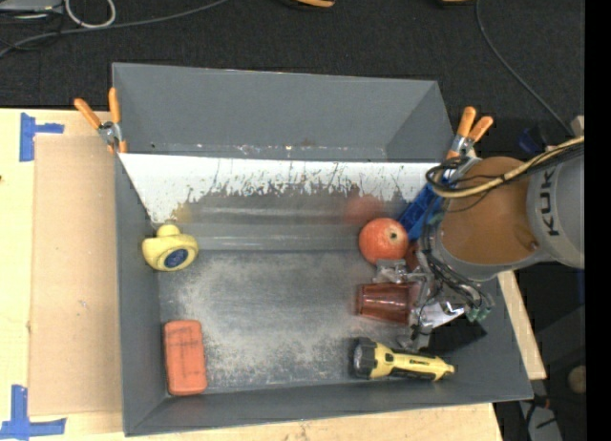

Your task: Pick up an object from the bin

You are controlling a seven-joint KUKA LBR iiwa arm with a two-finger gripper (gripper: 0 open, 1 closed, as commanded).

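Close beside the gripper (421, 321), whose state could not be told, the dark-red cup (382, 302) might be knocked away.

A silver-grey arm link (576, 212) bears black "KU" lettering. A rounded orange wrist cover (482, 231) sits under looping yellow and black cables (475, 174), and the metal gripper (424, 323) is strung with thin wires.
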